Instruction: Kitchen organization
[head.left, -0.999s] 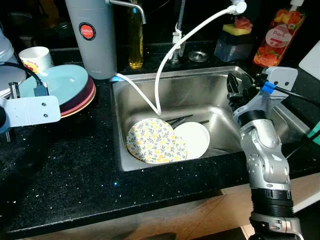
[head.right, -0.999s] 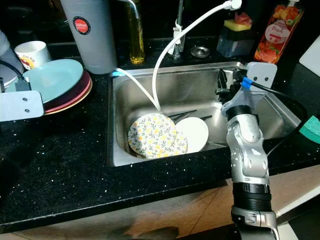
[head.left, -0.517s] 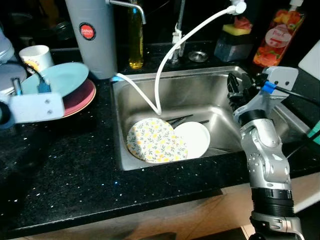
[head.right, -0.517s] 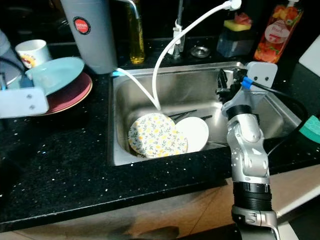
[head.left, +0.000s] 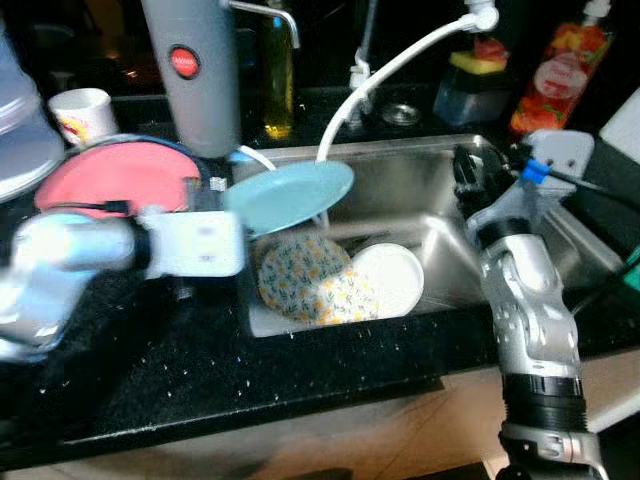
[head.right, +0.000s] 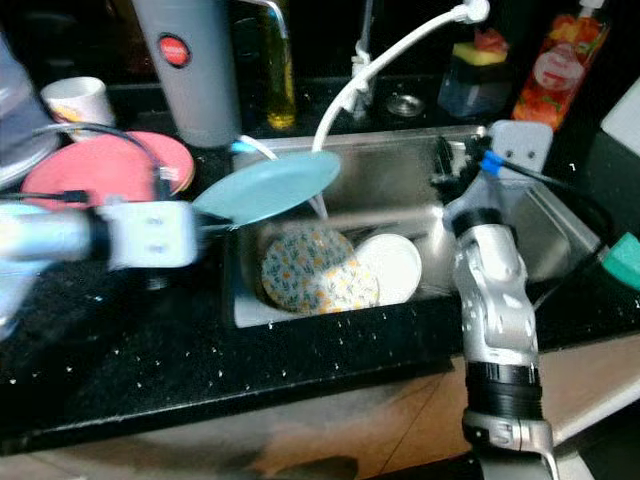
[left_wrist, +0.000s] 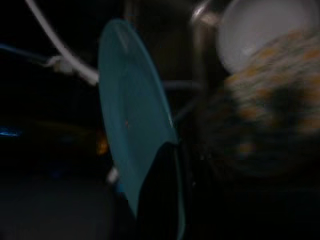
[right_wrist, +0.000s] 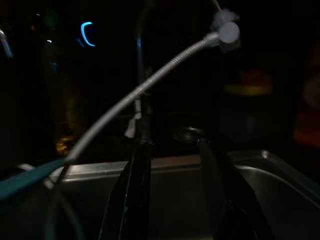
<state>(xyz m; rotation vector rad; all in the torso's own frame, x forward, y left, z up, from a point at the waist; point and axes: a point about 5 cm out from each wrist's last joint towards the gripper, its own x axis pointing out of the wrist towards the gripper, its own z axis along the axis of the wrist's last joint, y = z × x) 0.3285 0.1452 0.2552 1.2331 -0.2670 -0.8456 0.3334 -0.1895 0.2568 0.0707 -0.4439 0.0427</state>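
My left gripper (head.left: 222, 200) is shut on the rim of a light blue plate (head.left: 290, 195), holding it tilted in the air over the left edge of the steel sink (head.left: 400, 146). The left wrist view shows the blue plate (left_wrist: 132, 120) edge-on with one finger (left_wrist: 160, 200) against it. Below lie a floral plate (head.left: 300, 280) and a white plate (head.left: 392, 278) in the basin. A pink plate (head.left: 115, 178) sits on the counter to the left. My right gripper (head.left: 466, 178) hovers open over the sink's right side, with nothing between its fingers (right_wrist: 132, 200).
Along the back stand a grey flask (head.left: 195, 70), a cup (head.left: 80, 112), an oil bottle (head.left: 275, 80), a sponge holder (head.left: 470, 85) and a soap bottle (head.left: 550, 75). A white hose (head.left: 400, 65) arcs down into the sink. Black countertop (head.left: 150, 380) stretches across the front left.
My left arm has lifted the blue plate off the pink one and swung it right, over the sink. The right arm has stayed put.
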